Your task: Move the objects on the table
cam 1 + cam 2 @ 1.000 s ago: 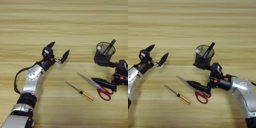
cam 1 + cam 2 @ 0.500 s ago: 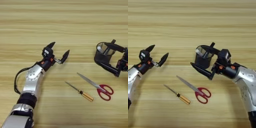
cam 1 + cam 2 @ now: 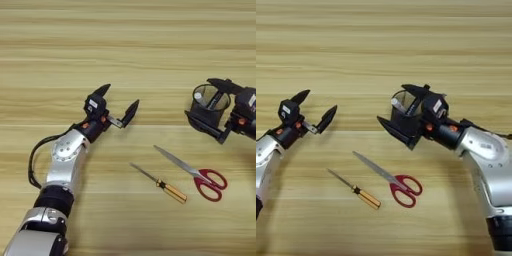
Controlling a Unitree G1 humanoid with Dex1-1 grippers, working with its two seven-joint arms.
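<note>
The right gripper (image 3: 403,114) sat at about three o'clock on the table (image 3: 125,45), its two black fingers spread wide around the black mesh pen cup (image 3: 406,116) — one finger (image 3: 417,90) over the far rim at twelve o'clock of the cup, the other (image 3: 393,132) low at the near side, around seven o'clock. Both fingers looked not yet closed on the cup's wall, though actual contact was hard to judge from above. The cup stood upright, its mouth seen from above, with a pale marker (image 3: 399,105) showing inside it.

The left gripper (image 3: 116,106) hung over the table at about nine o'clock, well apart from everything, its fingers (image 3: 131,112) splayed wide and holding nothing.

At roughly five o'clock of the table's middle lay the scissors (image 3: 192,173), red handles toward four o'clock and the blades closed, pointing to ten o'clock. Just beside them, on their seven o'clock side, lay the screwdriver (image 3: 159,183), nearly parallel, amber handle toward four o'clock — the two near each other but not touching.
</note>
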